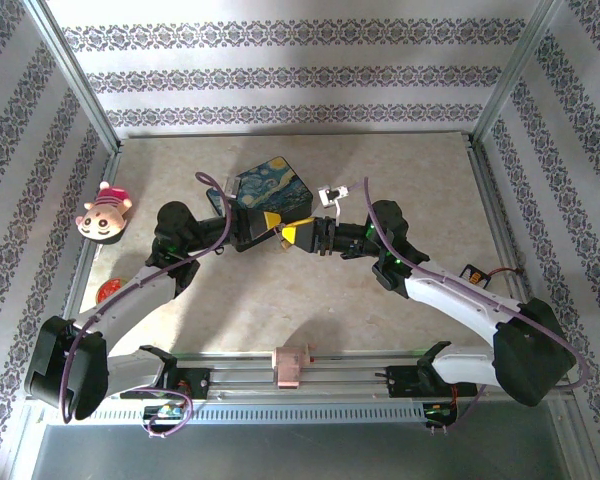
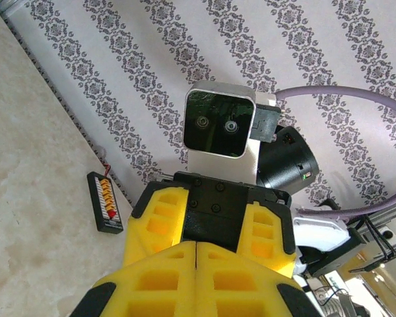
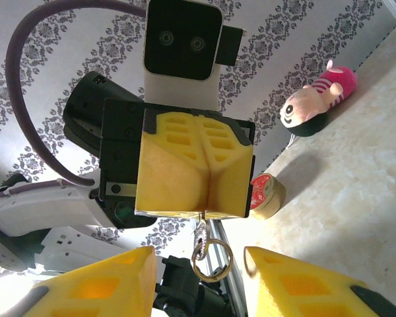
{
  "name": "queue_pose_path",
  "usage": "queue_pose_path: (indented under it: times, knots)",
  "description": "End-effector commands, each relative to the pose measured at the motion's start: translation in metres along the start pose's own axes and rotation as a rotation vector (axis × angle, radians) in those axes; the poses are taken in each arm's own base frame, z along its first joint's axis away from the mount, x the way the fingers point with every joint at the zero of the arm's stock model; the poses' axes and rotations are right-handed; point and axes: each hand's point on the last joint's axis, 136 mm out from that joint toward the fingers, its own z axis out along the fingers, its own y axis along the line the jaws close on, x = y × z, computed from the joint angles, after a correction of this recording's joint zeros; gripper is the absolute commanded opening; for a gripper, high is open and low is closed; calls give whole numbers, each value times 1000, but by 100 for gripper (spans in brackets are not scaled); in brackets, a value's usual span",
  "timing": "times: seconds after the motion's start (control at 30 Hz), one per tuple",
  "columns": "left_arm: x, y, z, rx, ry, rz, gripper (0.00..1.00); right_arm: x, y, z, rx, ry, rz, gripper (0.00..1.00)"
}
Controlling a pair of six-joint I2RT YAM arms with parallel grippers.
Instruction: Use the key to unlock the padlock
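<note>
My left gripper (image 3: 206,209) is pressed together on a short chain (image 3: 201,231) with a ring (image 3: 195,263) dangling below; the padlock I can't make out, likely hidden in that pinch. My right gripper (image 1: 294,237) stands spread, so I'd centre on the ring before closing.

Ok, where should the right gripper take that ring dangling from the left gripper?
Probably the ring's lower arc, straight on: it hangs free on a short chain below the shut left gripper, framed by the right gripper's open fingers.
</note>
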Motion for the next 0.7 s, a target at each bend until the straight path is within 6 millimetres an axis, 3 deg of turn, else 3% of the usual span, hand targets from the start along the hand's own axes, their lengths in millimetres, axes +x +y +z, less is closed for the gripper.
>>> queue_pose_path:
  times: [0.0,0.67]
  knots:
    - [-4,-12,-3,44,-4,49,0,-14,23,2,-64,-24,-67,39]
    - [-7,-13,-6,42,-15,46,0,-16,21,10,-101,-16,-59,21]
